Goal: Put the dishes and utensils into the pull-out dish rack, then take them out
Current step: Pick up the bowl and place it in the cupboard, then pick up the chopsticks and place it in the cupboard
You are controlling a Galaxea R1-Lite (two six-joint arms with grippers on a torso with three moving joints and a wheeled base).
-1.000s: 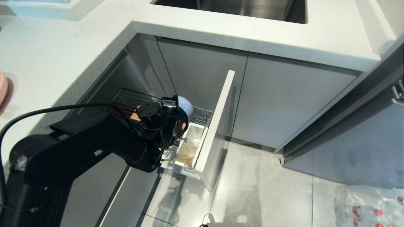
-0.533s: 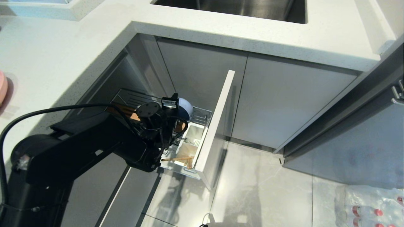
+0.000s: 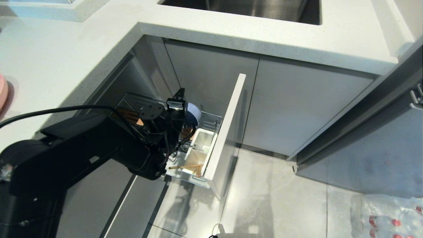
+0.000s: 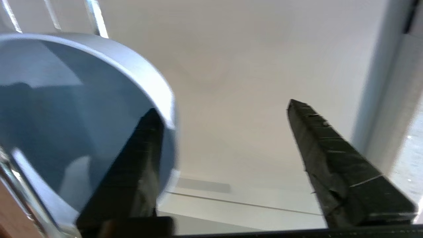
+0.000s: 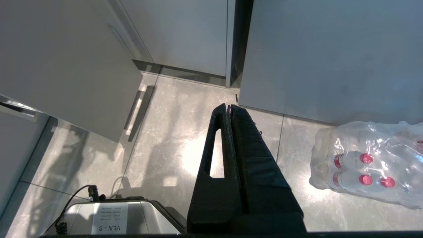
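Head view: blue-grey bowl (image 3: 195,112) stands on edge in pull-out dish rack (image 3: 211,124), rim toward the left gripper (image 4: 224,109), whose fingers are spread, one inside the rim. Chopsticks (image 3: 186,167) lie at 6 o'clock of bowl. Right gripper (image 5: 229,107) pressed together over floor.

Bowl (image 4: 66,109) (rim) between spread claw (image 4: 224,109)

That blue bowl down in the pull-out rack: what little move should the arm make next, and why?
Probably draw the left gripper straight back and up, clear of the bowl. Its fingers stand wide apart, one finger just inside the rim, so nothing is gripped. The bowl sits on edge in the pull-out rack, beside the white cutlery holder with chopsticks nearby. The right gripper is parked.
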